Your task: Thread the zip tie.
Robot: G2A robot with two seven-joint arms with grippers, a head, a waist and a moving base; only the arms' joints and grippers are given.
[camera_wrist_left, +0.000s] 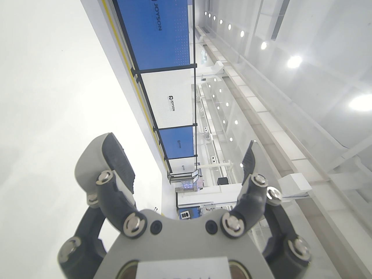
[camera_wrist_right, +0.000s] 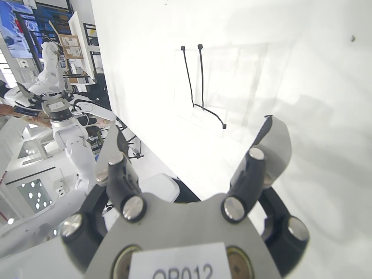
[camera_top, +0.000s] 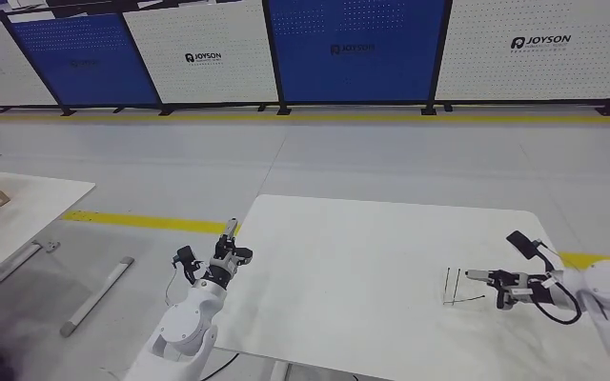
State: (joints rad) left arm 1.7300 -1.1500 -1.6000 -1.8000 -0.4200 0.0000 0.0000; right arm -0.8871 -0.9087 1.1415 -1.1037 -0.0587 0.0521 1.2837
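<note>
Nothing's picked up yet, so the robot looks to be right at the start of this one. The right gripper hovers with its jaws spread wide and nothing between them. The zip ties sit in a clear holder on the white worktop just ahead of its fingertips. The left gripper is spread wide and empty too, by the worktop's edge and well apart from the ties.

For the pickup, these things are thin and flat, so the fingertips probably need to come down only to the ties' height in the holder. They should close across the strap, not along it. It'd be smart to grab one near an end, so the rest stays free for the left gripper to take, and to pick a spot clear of the neighbours so they don't get dragged.

Two ties lie side by side, their long axes nearly parallel and running across the right gripper's approach. Their square heads are at one end, the tail tips at the other. The bent tie starts by those tail tips and curves off sideways, its head being the bit nearest the gripper.
</note>
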